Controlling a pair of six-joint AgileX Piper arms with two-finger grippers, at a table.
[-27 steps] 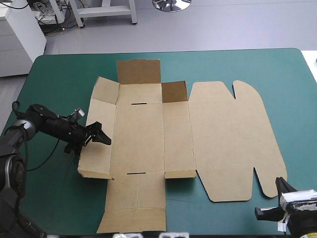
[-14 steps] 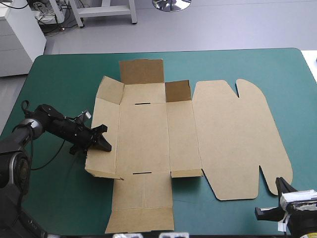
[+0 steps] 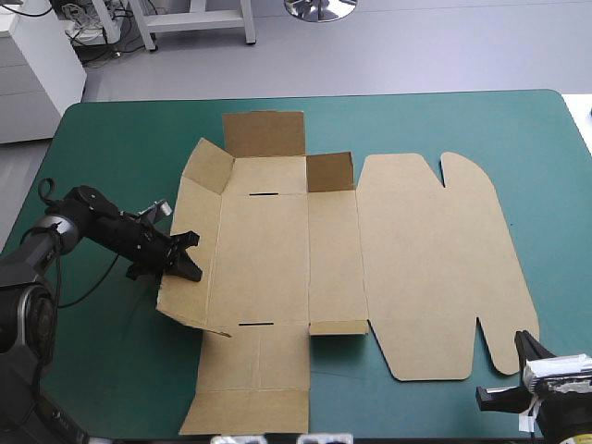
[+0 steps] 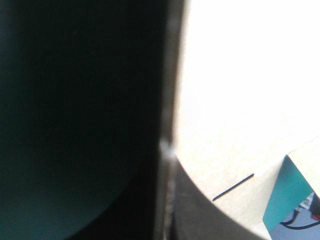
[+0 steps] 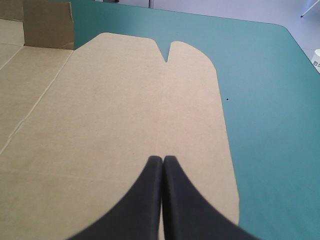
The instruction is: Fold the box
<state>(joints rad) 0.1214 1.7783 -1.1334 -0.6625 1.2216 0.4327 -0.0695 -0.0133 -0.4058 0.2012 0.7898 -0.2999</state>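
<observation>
The brown box (image 3: 268,259) lies as a cut sheet, mostly flat, in the middle of the teal-green table. Its left wall panel (image 3: 190,245) tilts up off the cover, and my left gripper (image 3: 188,266) is shut on that panel's outer edge. In the left wrist view the board (image 4: 240,100) runs edge-on past a black finger (image 4: 205,215). Two far flaps (image 3: 265,134) (image 3: 330,172) stand raised. The rounded lid panel (image 3: 435,259) lies flat at the right. My right gripper (image 5: 163,159) is shut and holds nothing, hovering at the lid's (image 5: 125,100) near edge.
Teal-green cover (image 3: 111,370) shows on every side of the sheet, widest at the far right and the near left. The box's front flap (image 3: 245,407) reaches close to the table's near edge.
My left gripper's fingers have come together on the left wall panel, and that panel's outer edge has risen. The whole sheet slid a little sideways. The right arm has not moved.
</observation>
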